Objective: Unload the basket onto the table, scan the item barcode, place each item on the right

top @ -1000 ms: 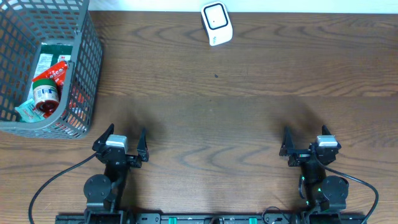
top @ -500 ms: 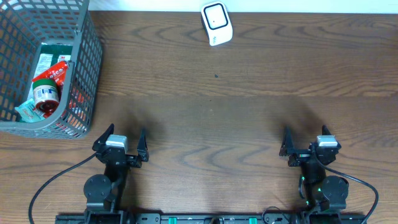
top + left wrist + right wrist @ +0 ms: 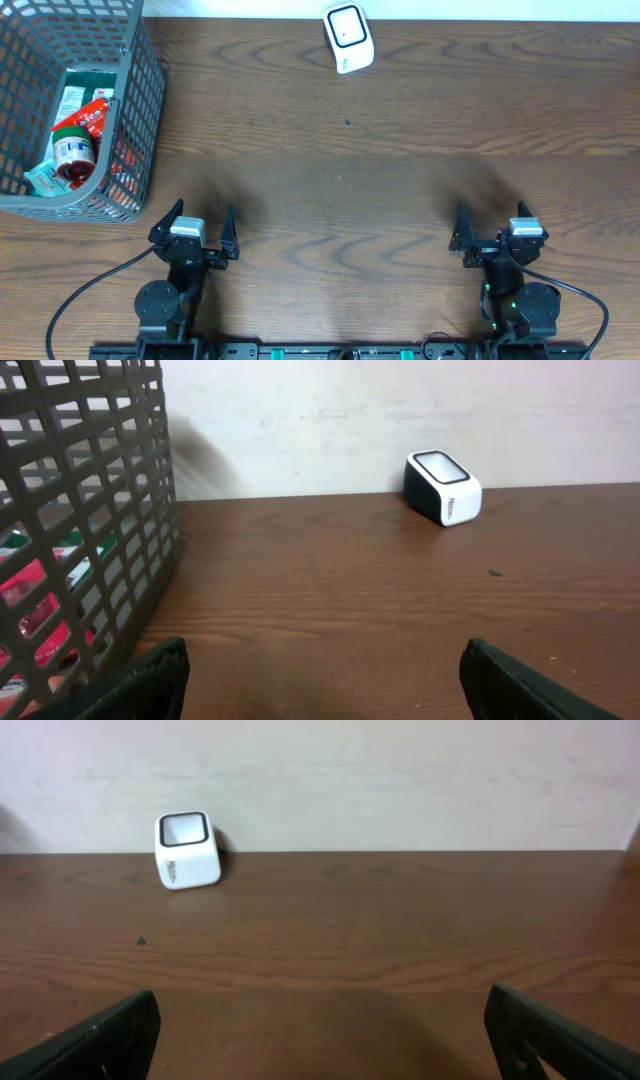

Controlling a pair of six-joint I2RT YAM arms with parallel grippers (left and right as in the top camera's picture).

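Several items lie in a grey mesh basket (image 3: 138, 100) at the far left of the table: a round jar with a green lid (image 3: 73, 150), a red packet (image 3: 93, 115) and a green and white packet (image 3: 72, 100). No barcode shows on them from here. A white scanner (image 3: 348, 38) with a dark window stands at the far middle edge. My left gripper (image 3: 203, 216) sits open near the front left, just below the basket, with nothing between its fingers. My right gripper (image 3: 490, 215) sits open at the front right, also holding nothing.
In the left wrist view the basket wall (image 3: 90, 510) rises close on the left, with the scanner (image 3: 443, 487) far ahead to the right. The right wrist view shows the scanner (image 3: 187, 851) far ahead to the left, against a pale wall. Bare wooden tabletop lies between.
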